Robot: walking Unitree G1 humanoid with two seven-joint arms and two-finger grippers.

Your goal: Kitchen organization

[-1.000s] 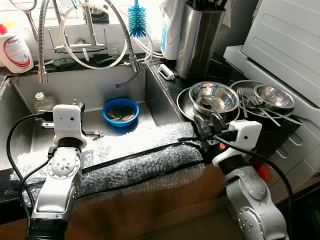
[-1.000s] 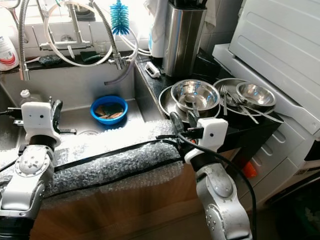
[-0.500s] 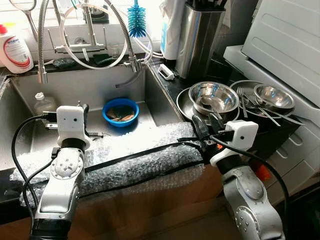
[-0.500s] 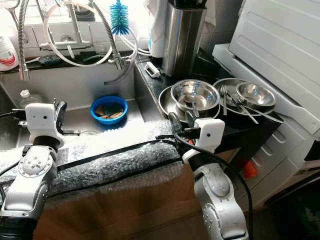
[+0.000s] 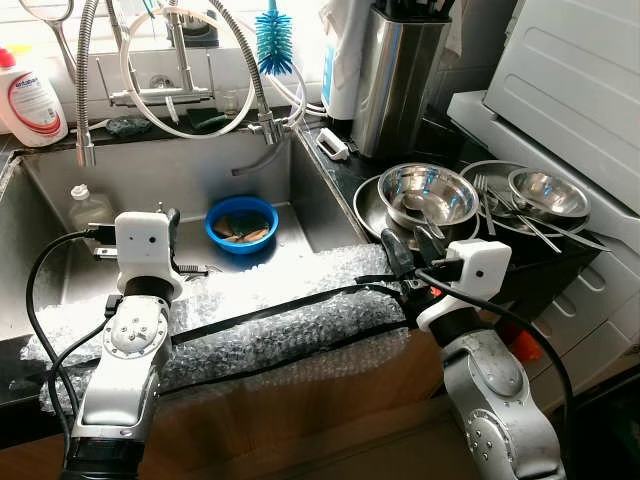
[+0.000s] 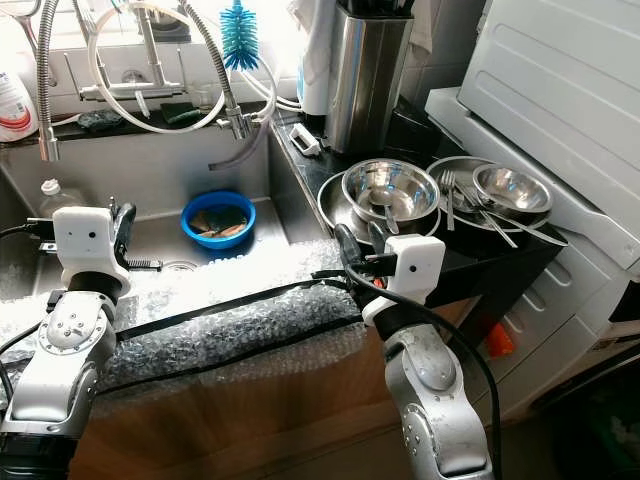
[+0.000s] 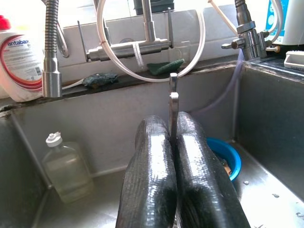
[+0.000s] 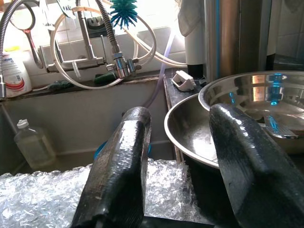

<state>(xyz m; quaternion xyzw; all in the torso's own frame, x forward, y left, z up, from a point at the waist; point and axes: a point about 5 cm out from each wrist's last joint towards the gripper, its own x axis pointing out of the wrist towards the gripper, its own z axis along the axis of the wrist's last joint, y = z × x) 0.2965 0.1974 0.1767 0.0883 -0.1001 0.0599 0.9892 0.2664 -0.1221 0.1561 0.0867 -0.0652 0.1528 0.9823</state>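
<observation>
My left gripper (image 5: 166,224) hovers over the steel sink (image 5: 310,205), shut on a thin metal utensil (image 7: 173,97) that sticks out past the fingertips (image 7: 154,130) towards the tap. A blue bowl (image 5: 242,222) with scraps in it sits on the sink floor, just right of that gripper. My right gripper (image 5: 409,242) is open at the counter's front edge, right in front of the stacked steel bowls (image 5: 428,192); nothing is between its fingers (image 8: 130,128). Another steel bowl (image 5: 547,190) and loose forks (image 5: 498,205) lie further right.
Bubble wrap (image 5: 280,320) with black straps covers the sink's front edge under both arms. A clear bottle (image 5: 88,205) stands in the sink's left corner. A tall steel holder (image 5: 398,75), a blue brush (image 5: 273,40) and a detergent bottle (image 5: 30,100) line the back. A white appliance (image 5: 570,90) stands at right.
Both arms have drifted slightly inward: the left wrist a little right, the right wrist a little left. The grips are unchanged.
</observation>
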